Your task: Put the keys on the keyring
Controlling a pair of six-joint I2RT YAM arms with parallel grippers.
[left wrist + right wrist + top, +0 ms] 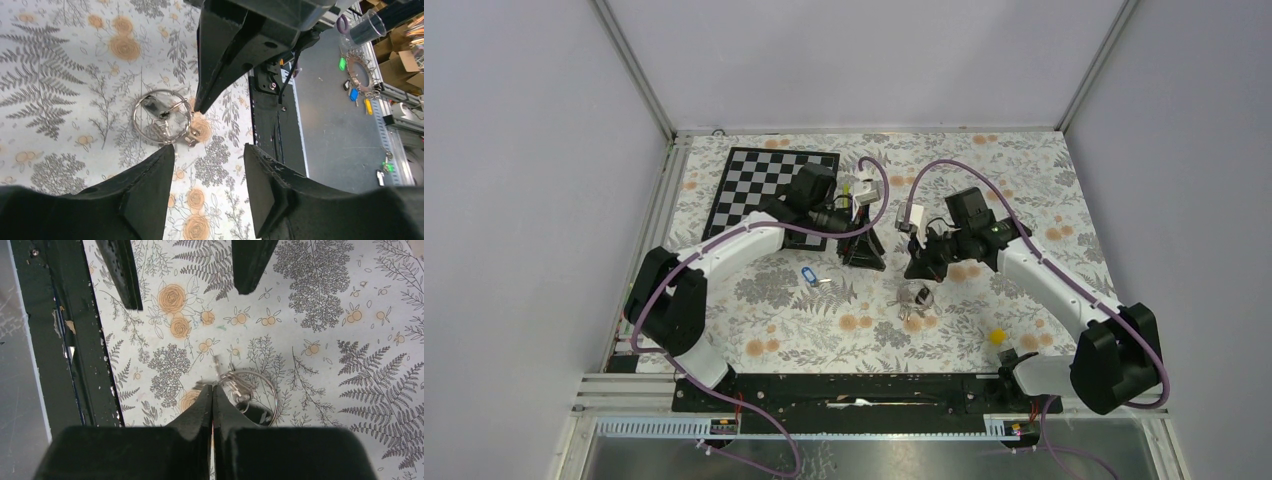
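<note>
Risking a drop of the held keyring (pixel 916 297).
The keyring hangs above the bench, the blue key (pixel 805 276) to its left, well apart; the right gripper (pixel 212 390) is clenched at the ring's edge, any hold on the wire unclear, so a glancing pinch could flick it; the left gripper (pixel 209 150) stands spread and empty.

Keyring (pixel 914 297) held up off the bench (pixel 824 340) by the right gripper — blue-headed key (pixel 805 275) lying apart from it.
The keyring, a thin silvery wire loop, is carrying small metal pieces bunched at one side. A dark-headed key (pixel 150 104) is sitting inside its circle — threaded or not, unclear. The blue-headed key is resting well to its left, silvery blade pointing toward the ring.
</note>
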